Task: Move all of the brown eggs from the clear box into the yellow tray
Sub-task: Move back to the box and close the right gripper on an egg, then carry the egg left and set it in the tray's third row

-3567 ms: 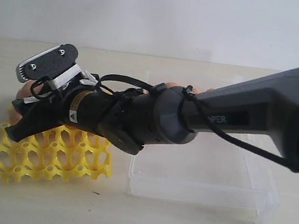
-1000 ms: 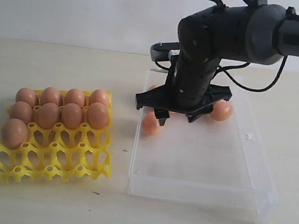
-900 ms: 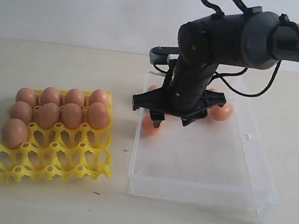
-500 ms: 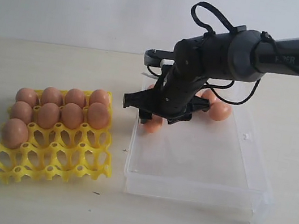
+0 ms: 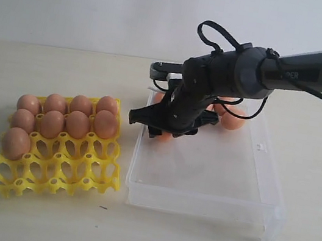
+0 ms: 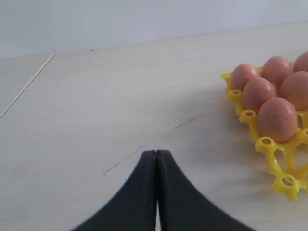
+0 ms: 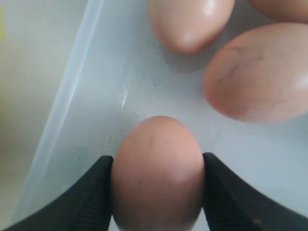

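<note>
1. Between the fingers (image 7: 91, 197) of the right claw (image 7: 157, 163), one brown egg, the held egg (image 7: 158, 178), is gripped. Both black fingers are seen pressed against its opposite sides.
2. The held egg is located inside the clear box (image 5: 214, 173), just beside the box wall that faces the yellow tray (image 5: 52, 178). Whether it is lifted off the box floor cannot be told.
3. Just ahead of the right claw, three further brown eggs (image 7: 260, 72) are seen on the box floor. They are near the held egg but not touching it.
4. The right claw is pointed downward into the box, and its arm is extended across the box from the robot's right side.
5. Well apart from the right claw, outside the box on the left arm's side, the yellow tray is set on the table (image 6: 96, 96). Nine tray eggs (image 5: 52, 123) are seated upright in its cells: four in the far row, four in the next row, and one in the row after that.
6. The left claw (image 6: 156, 153) is closed, with its two dark fingers pressed together and nothing between them. It is held over bare table.
7. Ahead of the left claw and off to one side, a corner of the yellow tray with several seated eggs is seen, near but not touching.
</note>
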